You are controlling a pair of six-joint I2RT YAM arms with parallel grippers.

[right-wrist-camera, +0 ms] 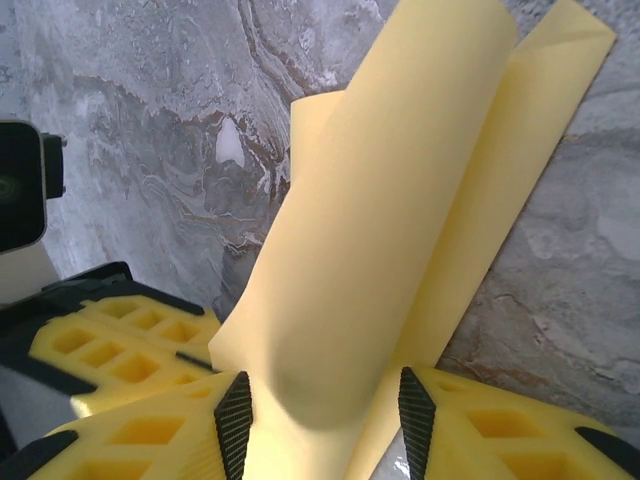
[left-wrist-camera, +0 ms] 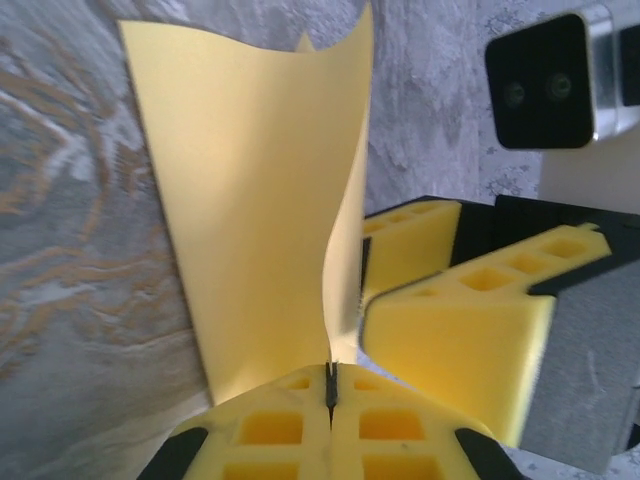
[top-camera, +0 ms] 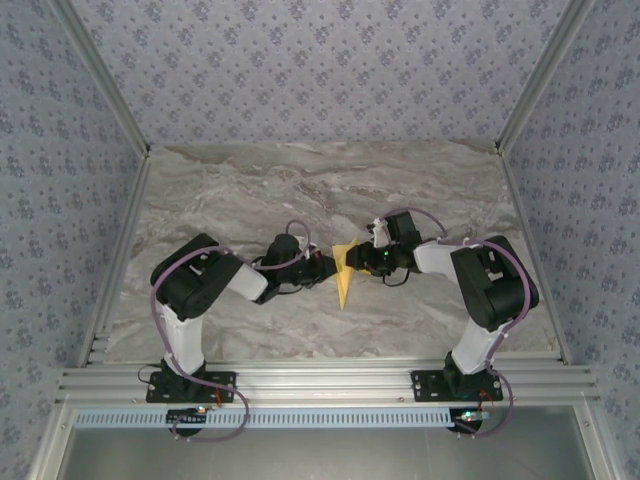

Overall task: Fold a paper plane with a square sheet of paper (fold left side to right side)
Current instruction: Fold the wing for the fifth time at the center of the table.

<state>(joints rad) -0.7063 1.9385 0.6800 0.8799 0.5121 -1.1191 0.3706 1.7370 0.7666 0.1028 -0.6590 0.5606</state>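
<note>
Yellow pads (left-wrist-camera: 270,430) of the left claw (left-wrist-camera: 330,385) are pressing flat together at the bottom of the left wrist view. They are pinching the lower edge of the sheet of paper (left-wrist-camera: 250,200) in the seam between them, so this claw is clenched on the sheet. From that pinch one layer of the yellow paper is spreading away flat over the bench (left-wrist-camera: 80,250), while a second layer is standing up on edge and curling to the right. Just beside that raised flap the right claw (left-wrist-camera: 365,290) is sitting at the right, its own yellow fingers (left-wrist-camera: 420,235) lying one on either side of the paper.

On the right wrist view I am seeing those fingers standing partway apart, with a curled fold of the sheet filling the gap between them and touching both. They are not squeezing it, only cupping it. Past the fold, the sheet is running up and to the right over the grey marbled surface, two layers showing at its far end.

From overhead, the left arm (top-camera: 200,280) and the right arm (top-camera: 490,280) are bending inward from the metal rail (top-camera: 320,385) at the near edge, and the two claws are facing each other tip to tip at the middle of the bench. The sheet is sitting between them as a narrow yellow wedge, its point aiming toward the rail. Patterned walls (top-camera: 320,60) are enclosing the bench on three sides.
</note>
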